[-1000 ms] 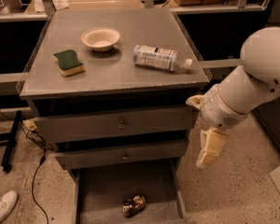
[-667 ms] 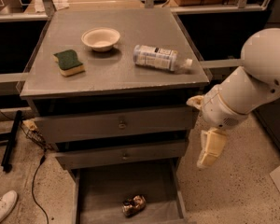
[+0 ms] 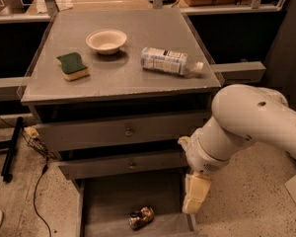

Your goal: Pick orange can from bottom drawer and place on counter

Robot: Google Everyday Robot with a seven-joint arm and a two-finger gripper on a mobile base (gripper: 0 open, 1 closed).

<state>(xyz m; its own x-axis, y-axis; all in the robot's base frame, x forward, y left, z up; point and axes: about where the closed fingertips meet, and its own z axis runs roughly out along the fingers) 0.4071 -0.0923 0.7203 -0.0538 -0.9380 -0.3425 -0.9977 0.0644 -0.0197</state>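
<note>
The orange can (image 3: 141, 217) lies on its side on the floor of the open bottom drawer (image 3: 108, 201), near the drawer's front. My gripper (image 3: 195, 195) hangs pointing down at the end of the white arm (image 3: 246, 127). It is at the drawer's right edge, above and to the right of the can and apart from it. The counter (image 3: 123, 80) is the grey top of the cabinet.
On the counter are a white bowl (image 3: 106, 41), a green and yellow sponge (image 3: 72, 66) and a clear plastic bottle (image 3: 167, 61) lying on its side. Two upper drawers (image 3: 123, 131) with small knobs are closed. A black cable (image 3: 37, 191) runs over the floor at the left.
My arm has swung down and to the left, bringing the gripper from beside the upper drawers to the right edge of the bottom drawer. The can has not moved.
</note>
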